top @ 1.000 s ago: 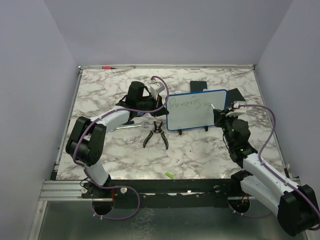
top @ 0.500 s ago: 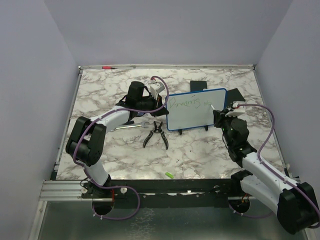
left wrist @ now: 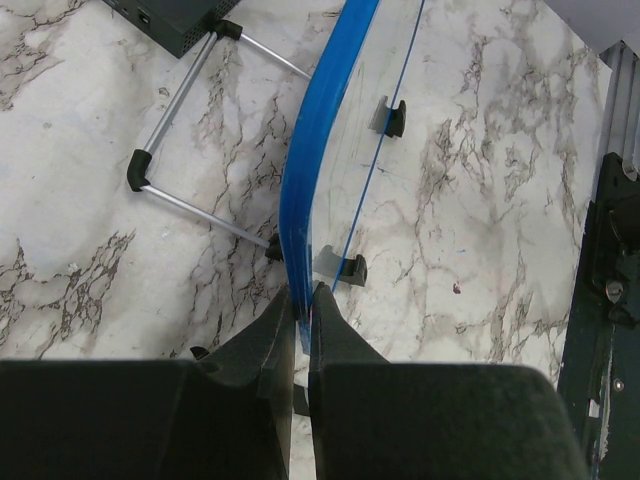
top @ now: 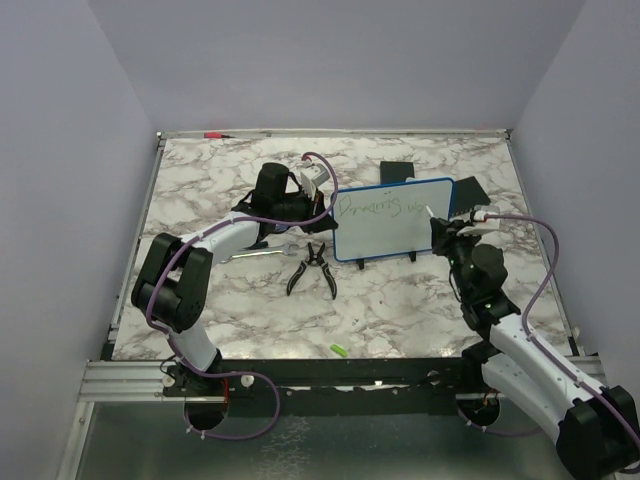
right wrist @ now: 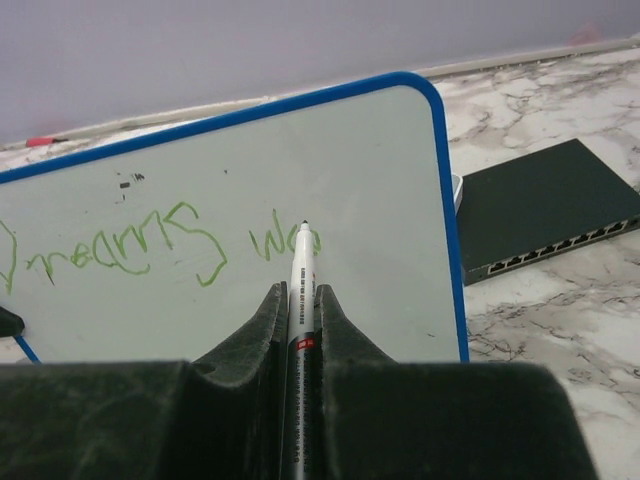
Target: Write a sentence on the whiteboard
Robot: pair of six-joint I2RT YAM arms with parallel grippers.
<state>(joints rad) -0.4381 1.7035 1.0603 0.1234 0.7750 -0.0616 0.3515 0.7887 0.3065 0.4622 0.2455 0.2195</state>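
The whiteboard (top: 392,225), white with a blue frame, stands tilted on the marble table. My left gripper (top: 325,203) is shut on its left edge; in the left wrist view the fingertips (left wrist: 303,295) pinch the blue frame (left wrist: 305,170). My right gripper (top: 441,229) is shut on a white marker (right wrist: 299,270) whose tip rests on the board (right wrist: 370,150). The sentence (right wrist: 180,245) is green scrawl in a single line along the upper part of the board (top: 385,207), and the marker tip sits at its right end.
Black pliers (top: 312,268) lie in front of the board's left corner. A black network switch (right wrist: 545,205) sits behind the board on the right. A green cap (top: 338,349) lies near the front edge. A red marker (top: 212,134) rests at the back wall.
My right gripper has shifted slightly to the right along the board with the marker. The left gripper and the board have not moved.
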